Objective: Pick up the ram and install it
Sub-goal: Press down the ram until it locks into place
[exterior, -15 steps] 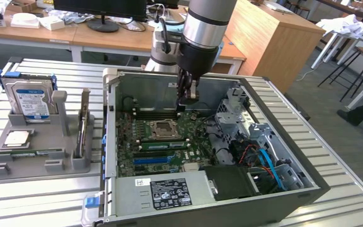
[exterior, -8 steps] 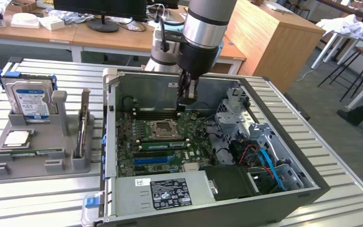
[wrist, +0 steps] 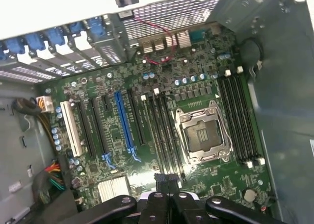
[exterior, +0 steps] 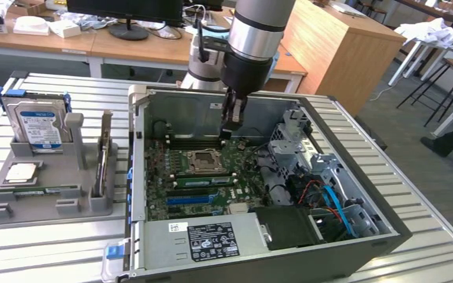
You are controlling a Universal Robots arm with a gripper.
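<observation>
**Ram in the grey tray, not yet picked up**

Looking into the open computer case [exterior: 210, 109] from the exterior view: hanging low over the motherboard [exterior: 160, 177] on the gripper [exterior: 226, 131], drawn shut or very nearly, with no green board visible between the fingers. Same reading from the wrist view of the gripper [wrist: 167, 182]: linkages folded together at the centre, only a small dark piece at the tips, too unclear to identify.

Standing on edge in a memory slot between the processor socket [exterior: 203, 159] and the blue expansion slot [exterior: 189, 200]: another ram [exterior: 203, 181] stick, green with dark chips, apparently level. Cannot tell whether latched at both ends.

Probably before the pick-up, judging by the shut gripper and the ram still in the tray.

Possible trouble:
- Half-seated at one end, from uneven pressure along the top edge; hard to spot from this angle.
- Bending or cracking the stick, from pressing with closed fingers off the slot line.
- Scraping the socket [wrist: 201, 133], open and just beside the slots, through any sideways drift.
- Snagging the blue cables [exterior: 337, 203] or the case wall, through a careless swing towards the exterior view's right.
</observation>
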